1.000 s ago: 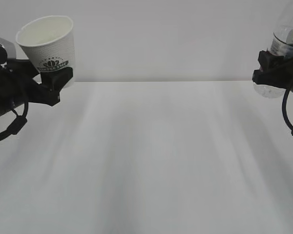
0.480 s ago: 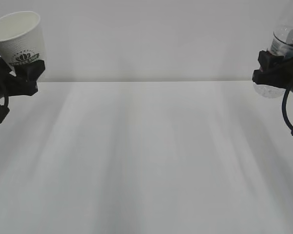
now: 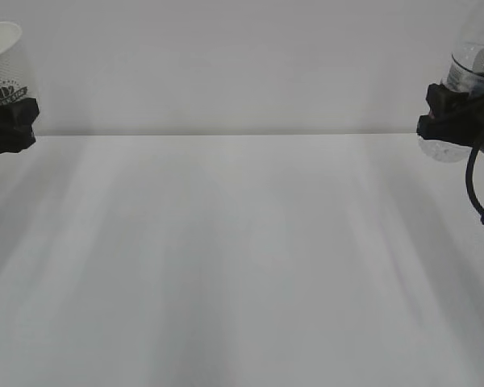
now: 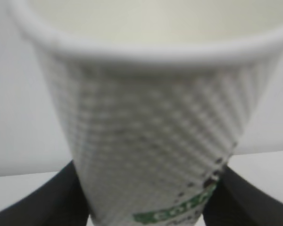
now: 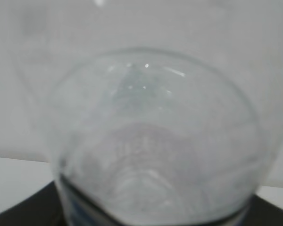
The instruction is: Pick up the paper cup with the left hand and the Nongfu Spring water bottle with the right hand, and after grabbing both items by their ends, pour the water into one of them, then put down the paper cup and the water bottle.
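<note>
both items held clear of the counter (image 3: 242,258), one at each side edge.

left gripper (image 3: 8,125): partly open, closed around the lower wall of the paper cup (image 3: 2,60); cup is upright, tilted slightly, mouth up, at the far left edge above the counter. right gripper (image 3: 452,121): partly open, clamped on the base end of the nongfu spring water bottle (image 3: 468,64); bottle is at the far right edge, well apart from the cup, rounded bottom showing below the gripper.
</note>
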Motion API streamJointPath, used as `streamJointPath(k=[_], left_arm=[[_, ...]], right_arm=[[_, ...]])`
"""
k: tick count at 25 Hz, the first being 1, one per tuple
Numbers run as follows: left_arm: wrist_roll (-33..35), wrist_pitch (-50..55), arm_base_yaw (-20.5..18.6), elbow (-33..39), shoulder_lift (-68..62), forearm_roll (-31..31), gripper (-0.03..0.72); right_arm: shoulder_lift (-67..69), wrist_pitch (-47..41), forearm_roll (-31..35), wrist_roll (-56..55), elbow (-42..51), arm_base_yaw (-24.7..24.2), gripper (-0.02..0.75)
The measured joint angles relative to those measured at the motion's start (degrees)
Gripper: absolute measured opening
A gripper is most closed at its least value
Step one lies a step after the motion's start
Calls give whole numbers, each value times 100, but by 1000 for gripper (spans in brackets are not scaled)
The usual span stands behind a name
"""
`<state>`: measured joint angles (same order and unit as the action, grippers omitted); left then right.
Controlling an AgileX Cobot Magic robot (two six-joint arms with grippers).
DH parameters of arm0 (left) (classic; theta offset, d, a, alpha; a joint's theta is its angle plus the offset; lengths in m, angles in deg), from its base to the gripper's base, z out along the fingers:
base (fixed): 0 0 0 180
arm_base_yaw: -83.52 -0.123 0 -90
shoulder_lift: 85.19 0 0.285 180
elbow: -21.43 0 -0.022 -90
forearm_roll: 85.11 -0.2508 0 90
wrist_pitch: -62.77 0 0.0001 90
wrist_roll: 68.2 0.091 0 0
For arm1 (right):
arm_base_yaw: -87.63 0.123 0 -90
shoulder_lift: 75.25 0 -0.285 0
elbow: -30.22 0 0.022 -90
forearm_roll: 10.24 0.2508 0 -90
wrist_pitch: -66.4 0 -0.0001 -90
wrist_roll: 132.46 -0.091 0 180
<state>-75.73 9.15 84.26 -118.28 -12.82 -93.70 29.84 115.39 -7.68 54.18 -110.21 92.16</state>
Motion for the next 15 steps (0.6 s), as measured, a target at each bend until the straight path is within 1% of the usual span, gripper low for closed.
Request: streamJointPath(k=[3, 10, 15], left_arm=[[0, 41, -12, 0, 0, 111, 465], [0, 50, -12, 0, -37, 110, 465], [0, -219, -12, 0, -441, 110, 465]], right_arm=[[0, 0, 0, 0, 0, 0, 398], [0, -22, 0, 0, 0, 0, 398], [0, -57, 0, 0, 0, 0, 398]])
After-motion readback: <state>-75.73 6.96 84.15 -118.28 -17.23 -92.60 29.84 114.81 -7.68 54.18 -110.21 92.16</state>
